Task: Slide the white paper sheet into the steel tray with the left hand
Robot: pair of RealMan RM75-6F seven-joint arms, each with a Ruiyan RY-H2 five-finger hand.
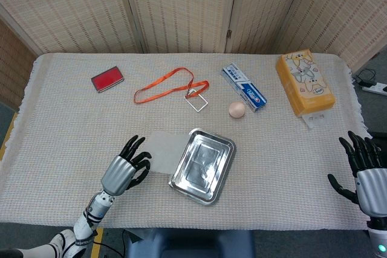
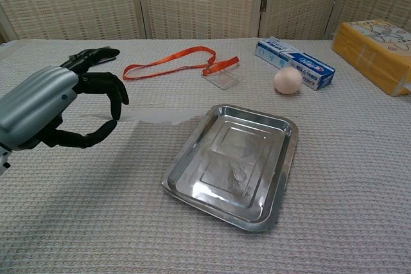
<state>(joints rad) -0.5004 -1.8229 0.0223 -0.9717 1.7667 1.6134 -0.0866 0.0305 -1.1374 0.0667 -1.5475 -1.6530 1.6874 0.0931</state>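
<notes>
The white paper sheet (image 1: 162,149) hangs a little off the cloth, its right edge reaching the left rim of the steel tray (image 1: 202,164). In the chest view the paper sheet (image 2: 160,115) shows nearly edge-on, level with the tray's (image 2: 237,158) far left corner. My left hand (image 1: 124,171) pinches the sheet's left edge between thumb and fingers; the same left hand (image 2: 58,108) fills the left of the chest view. My right hand (image 1: 364,170) is at the table's right edge with fingers spread, holding nothing.
Behind the tray lie an orange lanyard with a badge holder (image 1: 172,89), a toothpaste box (image 1: 243,87) and an egg (image 1: 237,110). A red case (image 1: 107,80) sits far left, a yellow tissue pack (image 1: 304,83) far right.
</notes>
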